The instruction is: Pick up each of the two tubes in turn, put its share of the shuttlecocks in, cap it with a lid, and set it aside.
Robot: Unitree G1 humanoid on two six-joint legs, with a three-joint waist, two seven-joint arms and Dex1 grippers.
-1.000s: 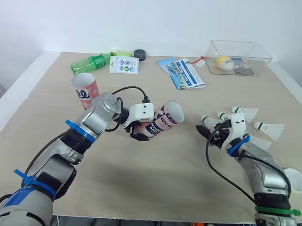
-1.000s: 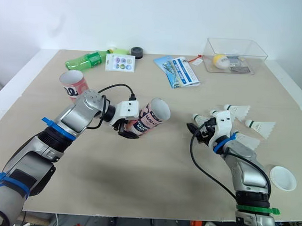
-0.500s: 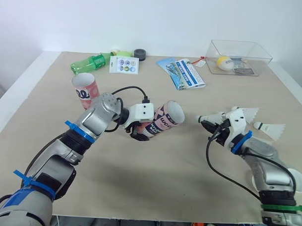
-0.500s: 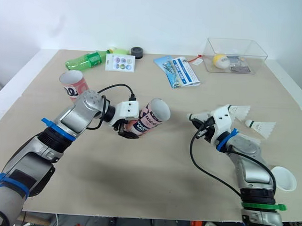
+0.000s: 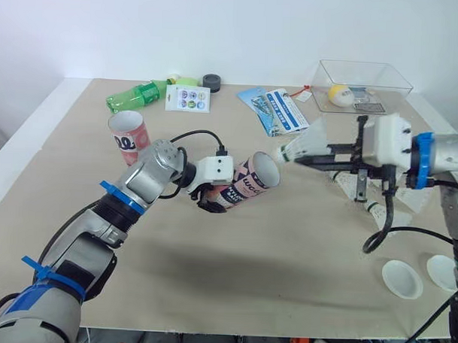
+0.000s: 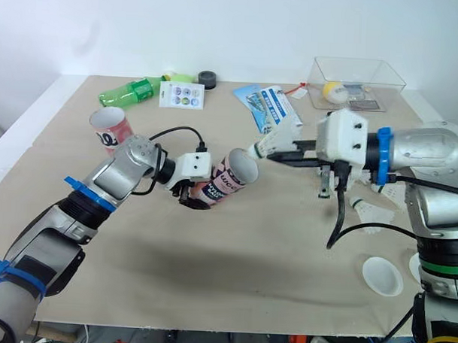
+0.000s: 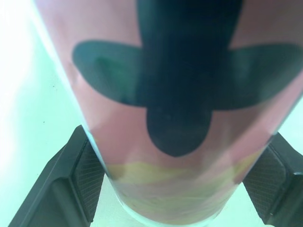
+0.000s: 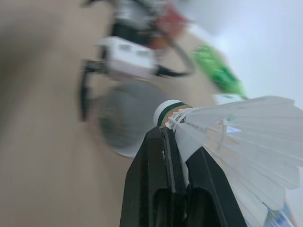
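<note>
Shuttlecock pinched in right hand should enter cork-first, squarely, the tube just ahead, clamped by left hand.

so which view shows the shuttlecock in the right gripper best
The right wrist view: the shuttlecock is close up, green-banded cork and feathers clear, pinched in the right gripper. Both eye views show it small, cork aimed at the mouth of the tube. The left wrist view faces the tube's wall.
</note>
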